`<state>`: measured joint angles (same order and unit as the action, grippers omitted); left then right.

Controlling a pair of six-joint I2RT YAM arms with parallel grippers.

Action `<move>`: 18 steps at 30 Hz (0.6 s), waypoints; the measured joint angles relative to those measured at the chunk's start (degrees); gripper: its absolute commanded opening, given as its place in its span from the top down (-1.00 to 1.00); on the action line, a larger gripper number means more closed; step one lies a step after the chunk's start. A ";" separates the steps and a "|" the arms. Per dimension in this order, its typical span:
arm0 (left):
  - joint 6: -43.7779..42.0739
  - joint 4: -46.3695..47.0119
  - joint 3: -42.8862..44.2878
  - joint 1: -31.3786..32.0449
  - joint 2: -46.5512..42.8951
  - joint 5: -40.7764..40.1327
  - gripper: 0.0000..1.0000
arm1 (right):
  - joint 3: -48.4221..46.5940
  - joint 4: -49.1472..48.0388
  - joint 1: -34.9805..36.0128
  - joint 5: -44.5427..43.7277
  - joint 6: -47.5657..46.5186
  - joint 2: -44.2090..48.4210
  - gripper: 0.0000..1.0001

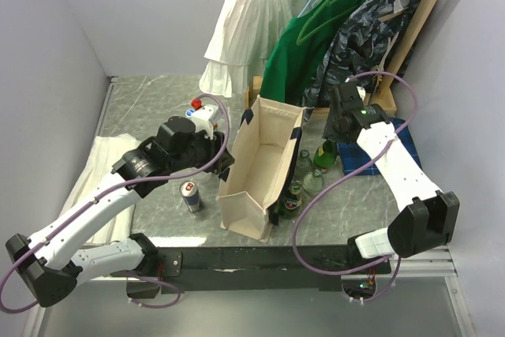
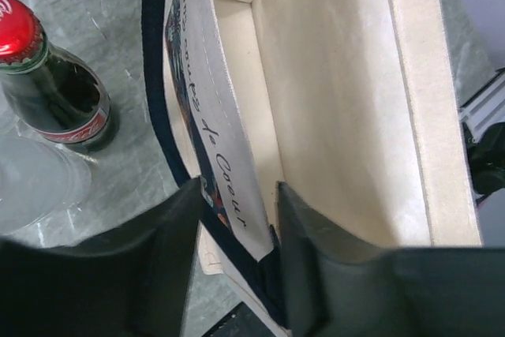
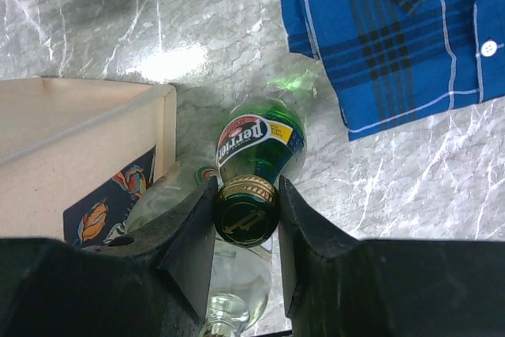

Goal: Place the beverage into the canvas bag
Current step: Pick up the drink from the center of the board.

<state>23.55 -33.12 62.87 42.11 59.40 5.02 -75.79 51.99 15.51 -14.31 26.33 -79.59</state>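
Note:
The cream canvas bag (image 1: 260, 165) stands upright and open-topped in the middle of the table, its inside bare (image 2: 339, 100). My left gripper (image 2: 237, 230) is open at the bag's left rim. One finger is outside and one inside, with the wall and its navy strap (image 2: 154, 76) between them. To the right of the bag, my right gripper (image 3: 246, 207) is shut on the gold-banded cap of the beverage, a green Perrier bottle (image 3: 260, 136). In the top view that bottle (image 1: 326, 155) hangs just below the gripper (image 1: 338, 138).
A red-capped cola bottle (image 2: 55, 92) and a can (image 1: 190, 195) stand left of the bag. Clear bottles (image 1: 304, 165) and a green beer bottle (image 1: 292, 201) crowd its right side. A blue plaid shirt (image 3: 394, 29) lies at right, a white folded cloth (image 1: 106, 167) at left, and hanging clothes (image 1: 316, 37) behind.

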 measured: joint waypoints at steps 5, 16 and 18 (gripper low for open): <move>0.11 0.72 -1.64 1.49 0.50 -5.35 0.14 | -0.04 0.37 0.00 -0.70 0.04 0.50 1.00; 0.33 1.05 -2.03 2.40 0.50 -11.04 0.70 | -1.29 2.58 0.00 -1.60 0.24 1.16 1.00; 0.24 1.25 -2.03 2.58 0.50 -11.39 0.86 | -1.77 3.10 0.00 -1.66 0.24 1.33 1.00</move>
<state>23.79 -31.88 60.84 44.69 59.90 -6.37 -77.56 55.09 15.51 -15.97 26.57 -78.26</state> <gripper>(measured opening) 0.169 0.391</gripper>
